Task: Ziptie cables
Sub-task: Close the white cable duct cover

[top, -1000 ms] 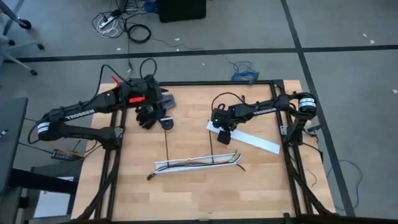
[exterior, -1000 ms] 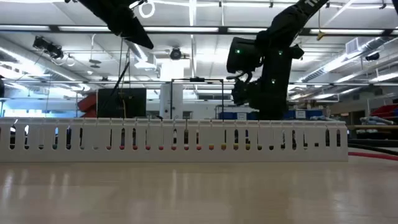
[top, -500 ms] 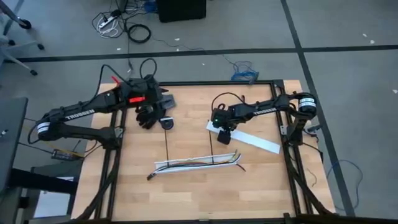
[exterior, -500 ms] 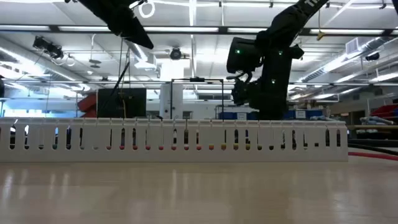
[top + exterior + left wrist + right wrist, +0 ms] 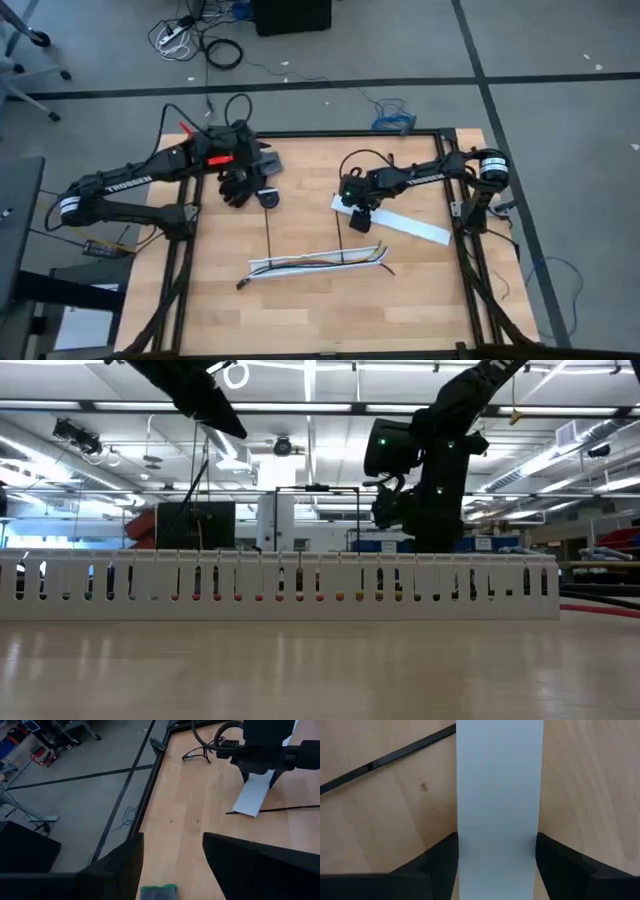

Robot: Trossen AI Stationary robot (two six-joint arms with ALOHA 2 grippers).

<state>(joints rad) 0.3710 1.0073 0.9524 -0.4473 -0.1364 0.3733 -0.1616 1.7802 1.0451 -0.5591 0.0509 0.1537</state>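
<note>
Looking down on a pale wooden counter [image 5: 300, 310] framed in black, with grey floor all around. Lying toward the near side, left to right and slightly tilted: the cables [image 5: 320, 261], bunched inside a white slotted channel [image 5: 290, 266], probably to keep them gathered for tying, with loose ends poking out at both ends. Resting flat on the counter just beyond: the ziptie [image 5: 343, 240], its long axis running from far to near, almost square to the cables, far end beside the end of a flat white strip [image 5: 400, 224] and near end reaching the channel. Probably waiting there unthreaded, not yet looped around anything. Hovering low over that same end of the strip: the right end effector [image 5: 360, 217], fingers spread and straddling the strip's width, seemingly settled on the strip and not on the ziptie, which is slanting past just to one side. Pinching the strip by its two long edges, as far as can be told. Waiting well apart at the far left of the counter: the left end effector [image 5: 238, 188], likewise spread but holding nothing, seemingly parked there to be leaving working room.
</note>
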